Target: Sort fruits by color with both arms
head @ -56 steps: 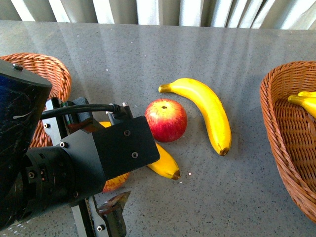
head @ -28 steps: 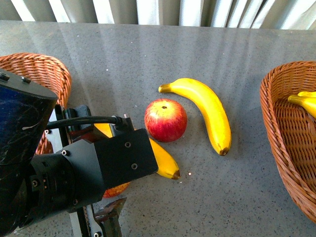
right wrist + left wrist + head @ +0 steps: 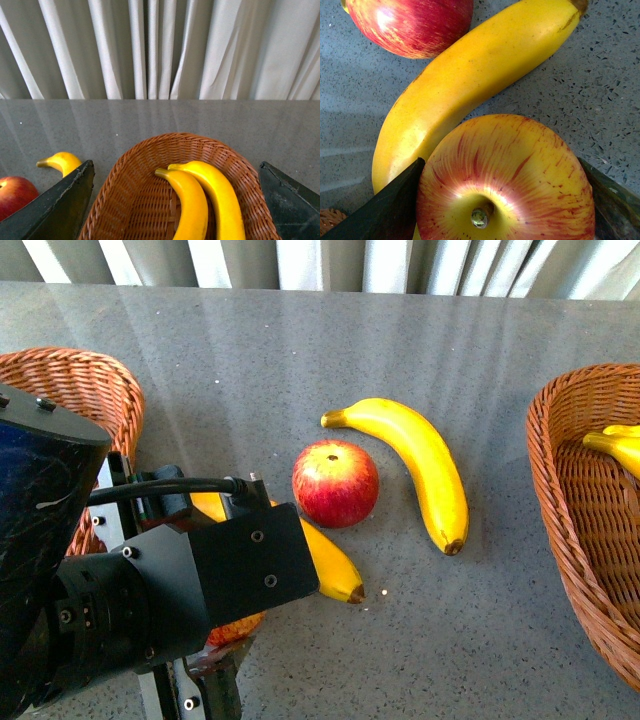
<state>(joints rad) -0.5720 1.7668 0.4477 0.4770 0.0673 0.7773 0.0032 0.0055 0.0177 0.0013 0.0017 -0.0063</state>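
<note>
My left gripper (image 3: 502, 200) is shut on a red-and-yellow streaked apple (image 3: 505, 180), its stem end toward the camera. In the front view the left arm (image 3: 120, 590) covers most of that apple (image 3: 232, 630). A banana (image 3: 465, 85) lies right beside it, partly under the arm (image 3: 325, 565). A second apple (image 3: 335, 483) and another banana (image 3: 420, 465) lie mid-table. My right gripper (image 3: 175, 200) is open above the right basket (image 3: 130, 200), which holds two bananas (image 3: 200, 200).
A wicker basket (image 3: 85, 390) stands at the left, partly behind my left arm. The right basket (image 3: 575, 520) sits at the table's right edge. Grey curtains (image 3: 160, 50) hang beyond the far edge of the speckled table (image 3: 300, 360).
My left arm has sunk slightly lower and nearer in the front view, covering more of the held apple. The other fruits have not moved.
</note>
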